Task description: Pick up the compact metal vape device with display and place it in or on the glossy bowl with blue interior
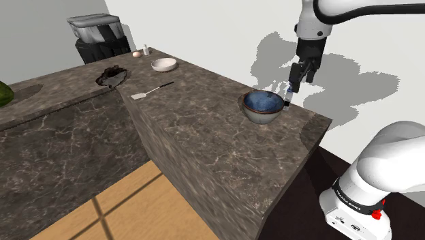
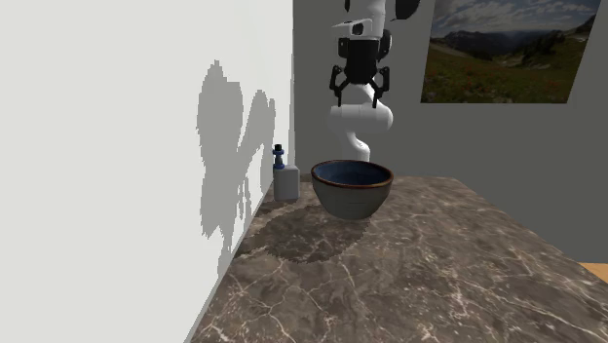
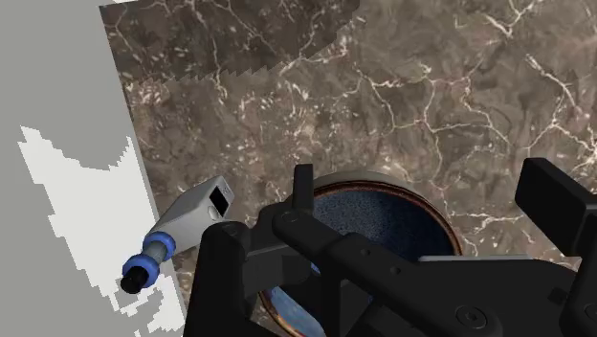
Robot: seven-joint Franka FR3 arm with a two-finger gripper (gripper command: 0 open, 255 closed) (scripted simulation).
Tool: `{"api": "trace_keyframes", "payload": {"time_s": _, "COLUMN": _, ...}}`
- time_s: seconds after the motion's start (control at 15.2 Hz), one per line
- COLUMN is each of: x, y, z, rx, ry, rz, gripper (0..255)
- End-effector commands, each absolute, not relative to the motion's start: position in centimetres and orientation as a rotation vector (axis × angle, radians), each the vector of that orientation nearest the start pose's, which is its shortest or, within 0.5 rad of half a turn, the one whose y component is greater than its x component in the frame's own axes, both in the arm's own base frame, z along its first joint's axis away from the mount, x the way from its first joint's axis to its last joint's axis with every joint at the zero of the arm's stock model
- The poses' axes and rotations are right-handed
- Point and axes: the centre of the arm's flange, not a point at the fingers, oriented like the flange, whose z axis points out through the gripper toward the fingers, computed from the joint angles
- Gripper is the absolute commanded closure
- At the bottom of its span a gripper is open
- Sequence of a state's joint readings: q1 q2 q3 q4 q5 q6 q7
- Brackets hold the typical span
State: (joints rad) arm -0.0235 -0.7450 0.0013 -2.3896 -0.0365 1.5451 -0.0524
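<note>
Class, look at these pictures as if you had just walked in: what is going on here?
A white robot arm holds its black hand open and empty in the air above the dark marble counter, roughly over the blue-lined bowl. The small grey vape device, with its blue tip, stands upright on the counter between the bowl and the white wall. Nothing grips it, so the pick-up has not yet happened.

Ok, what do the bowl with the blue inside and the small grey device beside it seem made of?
The round bowl with grey outside and blue inside looks like glazed ceramic: mottled blue, brown rim. The small boxy grey device has a matte pale body, perhaps metal or plastic, with a blue collar and black tip.
</note>
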Motion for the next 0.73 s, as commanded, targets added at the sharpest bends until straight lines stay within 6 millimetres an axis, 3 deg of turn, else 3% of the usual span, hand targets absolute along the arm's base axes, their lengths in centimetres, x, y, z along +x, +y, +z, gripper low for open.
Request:
{"api": "trace_keyframes", "payload": {"time_s": 0.0, "x": 31.2, "y": -1.1, "z": 56.0, "rx": -3.171, "ry": -0.049, "rz": 0.160, "gripper": 0}}
{"api": "trace_keyframes", "payload": {"time_s": 0.66, "x": 38.5, "y": -10.2, "z": 51.5, "rx": -3.228, "ry": -0.061, "rz": 0.157, "gripper": 0}}
